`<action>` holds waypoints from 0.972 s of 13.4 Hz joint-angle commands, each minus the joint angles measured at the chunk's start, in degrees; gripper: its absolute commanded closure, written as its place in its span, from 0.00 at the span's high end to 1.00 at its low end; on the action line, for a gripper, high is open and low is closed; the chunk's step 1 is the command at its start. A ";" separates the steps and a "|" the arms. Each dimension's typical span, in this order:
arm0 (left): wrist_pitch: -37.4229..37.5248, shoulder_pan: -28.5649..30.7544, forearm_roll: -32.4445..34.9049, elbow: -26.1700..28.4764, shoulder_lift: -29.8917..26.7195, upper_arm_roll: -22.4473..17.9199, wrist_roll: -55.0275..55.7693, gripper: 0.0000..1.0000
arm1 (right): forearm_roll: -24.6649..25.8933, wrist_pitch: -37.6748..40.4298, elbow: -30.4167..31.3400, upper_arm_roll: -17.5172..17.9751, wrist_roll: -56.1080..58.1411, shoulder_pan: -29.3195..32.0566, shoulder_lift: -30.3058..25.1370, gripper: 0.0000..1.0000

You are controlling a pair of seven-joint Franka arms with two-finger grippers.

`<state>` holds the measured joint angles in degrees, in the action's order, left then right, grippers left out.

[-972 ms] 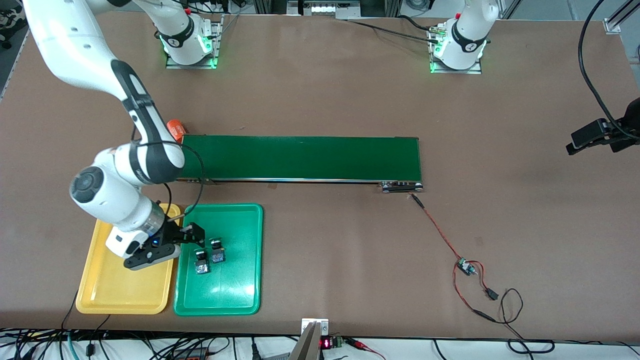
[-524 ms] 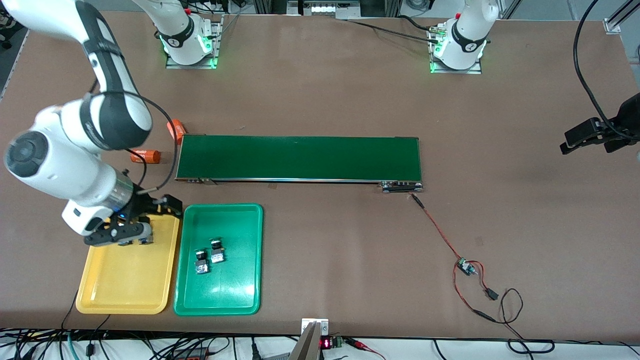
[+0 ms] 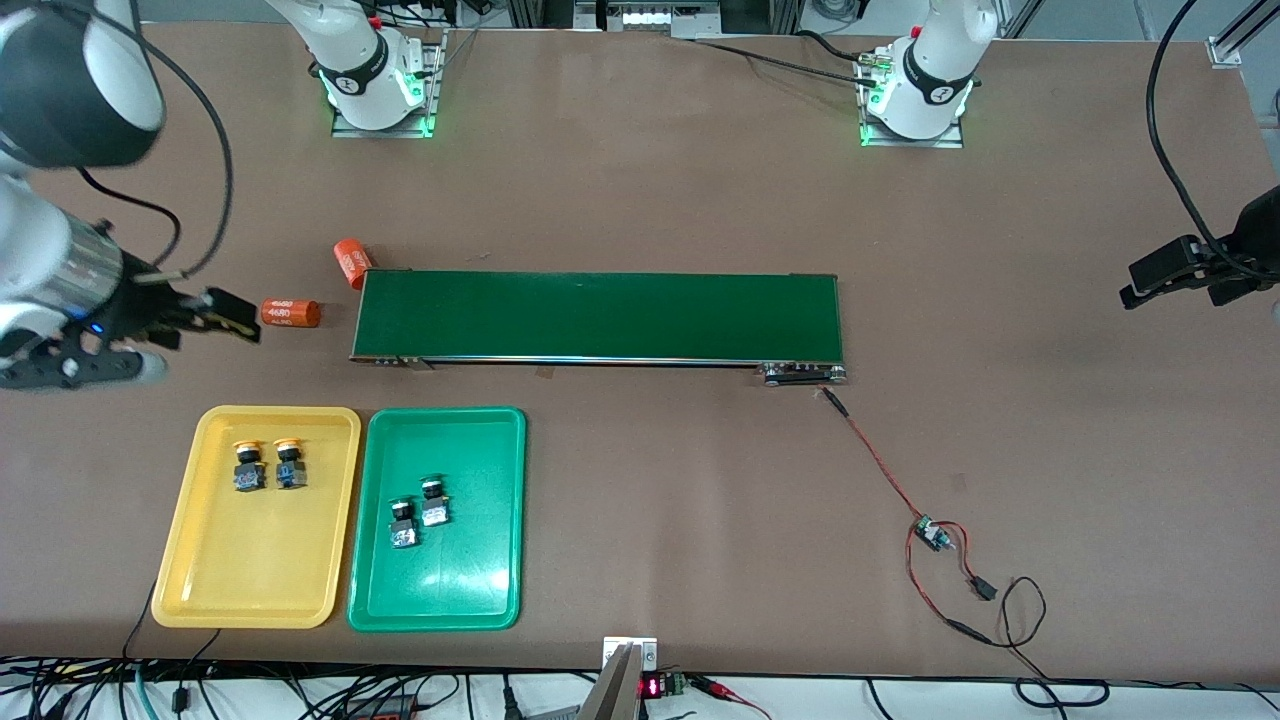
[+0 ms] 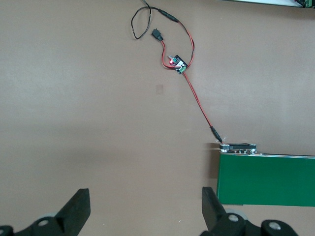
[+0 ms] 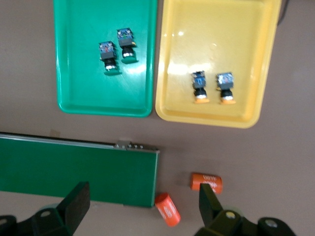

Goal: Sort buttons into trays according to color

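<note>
Two yellow-orange buttons (image 3: 247, 466) (image 3: 288, 463) lie side by side in the yellow tray (image 3: 255, 590), and they show again as yellow-orange buttons (image 5: 199, 86) (image 5: 226, 86) in the right wrist view. Two green buttons (image 3: 403, 522) (image 3: 434, 503) lie in the green tray (image 3: 437, 600). My right gripper (image 3: 85, 370) hangs open and empty in the air at the right arm's end of the table, off the trays. Its fingers (image 5: 74, 206) frame the belt's end. My left gripper (image 4: 146, 211) waits open and empty over the left arm's end.
A long dark green conveyor belt (image 3: 600, 315) lies across the middle. Two orange cylinders (image 3: 290, 313) (image 3: 350, 262) rest at its end toward the right arm. A small circuit board (image 3: 932, 535) with red and black wires lies toward the left arm's end.
My right gripper rose and drew away from over the trays toward the right arm's end of the table, uncovering the two yellow-orange buttons. The left arm stayed still.
</note>
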<state>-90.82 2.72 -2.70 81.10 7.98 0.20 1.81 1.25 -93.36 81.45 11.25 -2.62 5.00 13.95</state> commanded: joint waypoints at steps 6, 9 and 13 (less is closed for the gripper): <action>-0.50 0.09 -0.46 0.55 -0.60 0.06 -1.10 1.00 | -0.90 7.31 7.75 -8.08 -1.95 -2.53 -11.66 1.00; -1.63 0.09 -0.37 0.72 -0.60 0.06 -1.19 1.00 | -0.90 6.70 11.01 -9.06 -1.78 -2.19 -13.08 1.00; -1.38 0.09 -0.37 1.16 -1.04 0.15 -1.37 1.00 | -0.90 5.99 14.78 -8.97 -1.69 -2.62 -15.26 1.00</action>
<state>-91.63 2.72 -2.70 81.11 7.98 0.20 1.79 1.22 -86.42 92.63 2.87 -4.15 3.33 2.08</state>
